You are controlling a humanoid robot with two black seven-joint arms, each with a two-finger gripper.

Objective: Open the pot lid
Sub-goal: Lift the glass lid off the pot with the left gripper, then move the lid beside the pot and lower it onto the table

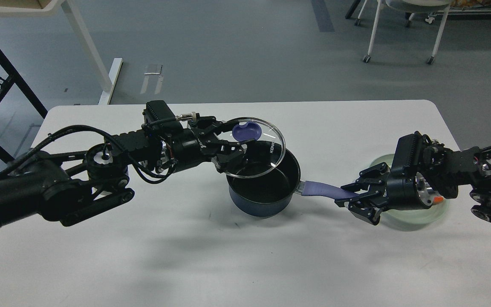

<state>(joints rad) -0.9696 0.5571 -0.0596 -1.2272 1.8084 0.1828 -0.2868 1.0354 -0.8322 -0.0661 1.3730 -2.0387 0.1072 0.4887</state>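
Pot (267, 187): dark blue saucepan with a black inside, standing on the white table (186, 256) near its middle; open at the top.
Handle (320, 188): pale purple, running out to the right of the pot.
Lid (255, 148): clear glass with a steel rim and a purple knob (246, 131) — lifted off, tilted, hanging over the pot's left and rear rim.
Left claw (232, 149): closed on the lid's purple knob.
Right claw (353, 198): narrowed around the far end of the handle, to the right of the pot, steadying it.
Plate (416, 213): pale green, right of the pot, mostly hidden under the right arm.
Stage, as judged: lid is off; setting it down remains.
Risk: the hold on the knob may slip — the lid could swing down and strike the pot's rim.
Risk: letting go of the handle early could let the pot slide if the lid catches it.
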